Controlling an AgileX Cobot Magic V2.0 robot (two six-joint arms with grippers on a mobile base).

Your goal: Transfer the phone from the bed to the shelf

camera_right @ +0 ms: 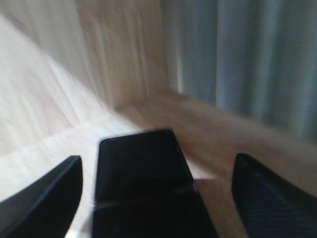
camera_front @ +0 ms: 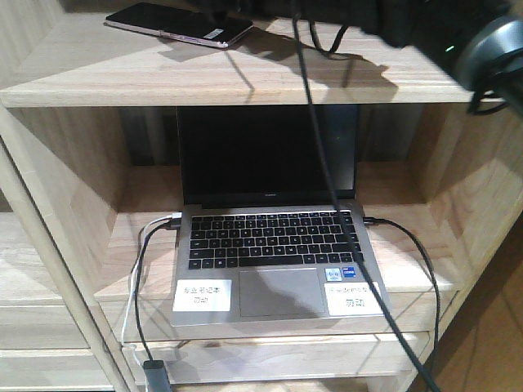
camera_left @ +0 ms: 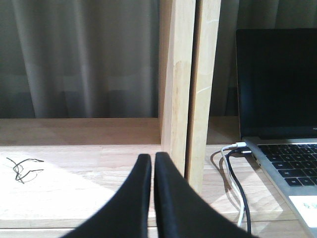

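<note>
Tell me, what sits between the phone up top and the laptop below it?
In the front view, only a thick shelf board separates them: the phone lies on top of it, and the laptop stands open in the compartment underneath.

Front camera faces shelf (camera_front: 245, 82), left wrist view close, sharing laptop (camera_front: 274, 245)

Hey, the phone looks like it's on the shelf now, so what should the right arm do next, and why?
Probably draw the right gripper straight back and away. The phone already lies flat on the top board of the shelf, and the wrist view shows the fingers spread wide on either side of it, not pinching, so pulling out cleanly should avoid nudging it.
</note>
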